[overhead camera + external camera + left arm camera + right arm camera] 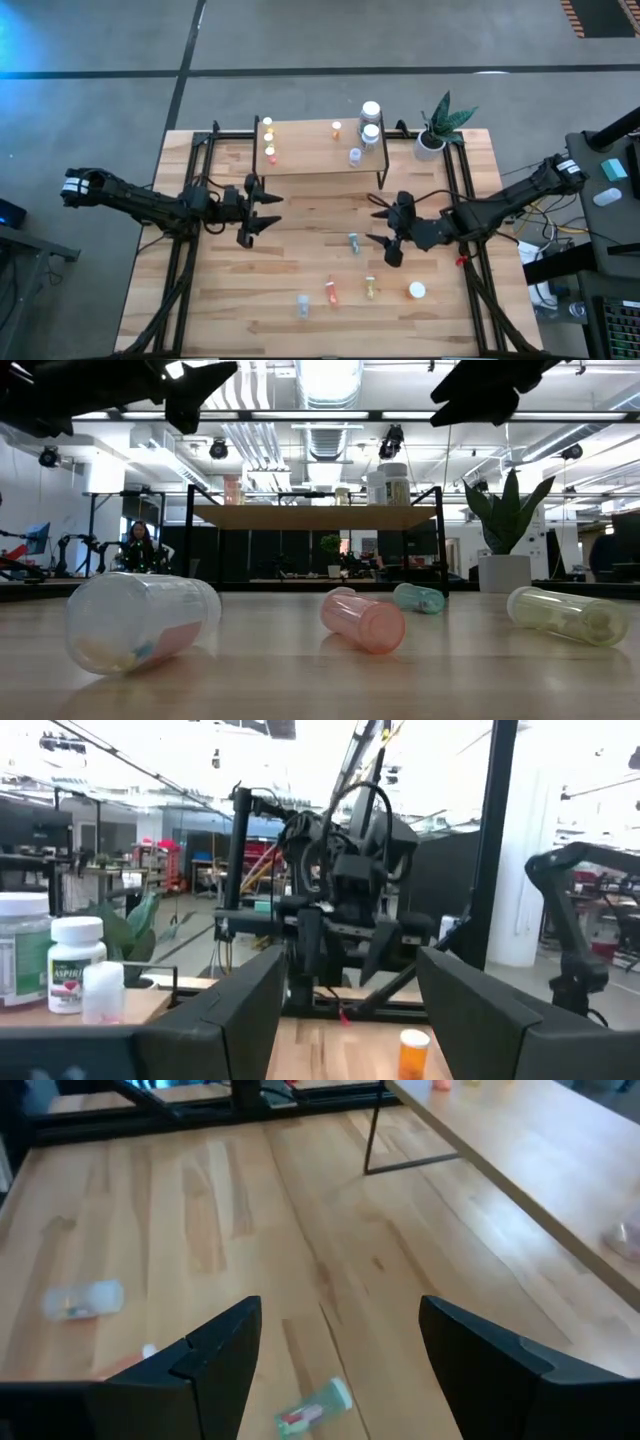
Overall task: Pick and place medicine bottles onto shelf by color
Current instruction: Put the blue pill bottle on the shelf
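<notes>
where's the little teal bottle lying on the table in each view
High view: the teal bottle lies mid-table, just left of the right gripper.
Low view: right of centre, behind the pink bottle.
Left wrist view: not in it.
Right wrist view: bottom centre, on the table between that arm's fingers.
Shared landmark: the shelf, seen in all four views.

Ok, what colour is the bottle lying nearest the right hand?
Teal-green bottle, on its side beside the right hand; the high view shows it best.

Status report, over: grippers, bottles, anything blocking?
Left gripper and right gripper open, empty, above table. Four bottles lying loose, nearest right: bluish bottle. Shelf partly stocked. Nothing blocking.
</notes>
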You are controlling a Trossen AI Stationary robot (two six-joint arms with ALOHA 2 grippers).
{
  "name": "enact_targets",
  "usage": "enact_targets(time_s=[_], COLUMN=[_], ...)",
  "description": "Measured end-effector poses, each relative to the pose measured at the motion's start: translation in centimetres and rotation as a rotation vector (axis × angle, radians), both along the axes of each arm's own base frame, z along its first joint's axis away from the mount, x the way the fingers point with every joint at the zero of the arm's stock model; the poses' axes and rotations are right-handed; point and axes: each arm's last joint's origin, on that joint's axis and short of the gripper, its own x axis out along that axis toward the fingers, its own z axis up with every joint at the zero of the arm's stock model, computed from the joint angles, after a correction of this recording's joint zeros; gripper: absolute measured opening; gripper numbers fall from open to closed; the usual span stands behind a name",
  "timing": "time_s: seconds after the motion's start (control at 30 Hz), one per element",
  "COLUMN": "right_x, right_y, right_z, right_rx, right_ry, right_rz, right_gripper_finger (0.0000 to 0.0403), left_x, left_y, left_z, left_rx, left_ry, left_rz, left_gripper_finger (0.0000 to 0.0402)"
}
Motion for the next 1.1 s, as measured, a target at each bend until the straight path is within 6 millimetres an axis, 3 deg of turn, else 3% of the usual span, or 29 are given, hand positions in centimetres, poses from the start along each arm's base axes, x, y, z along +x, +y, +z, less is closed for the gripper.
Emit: enact_targets(time_s=[0.3,0.5,1.1], right_x=[-0.1,-0.3,-0.3], right_y=[0.7,1.5,5.0], right_z=[0.7,0.0,-8.2], right_rx=[0.05,0.113,0.293], right_ry=[0.008,0.043,0.517], right_rz=[-0.003,-0.033,-0.185], right_gripper_finger=[0.026,0.026,0.026], left_x=[0.0,0.0,0.3], left_y=[-0.1,-0.5,-0.9], left_z=[0.1,0.1,0.0], left_rx=[0.001,0.001,0.008], left_ry=[0.004,0.003,0.016], left_rz=[-0.009,-0.026,-0.046], left_gripper_finger=[0.0212,0.0212,0.0212])
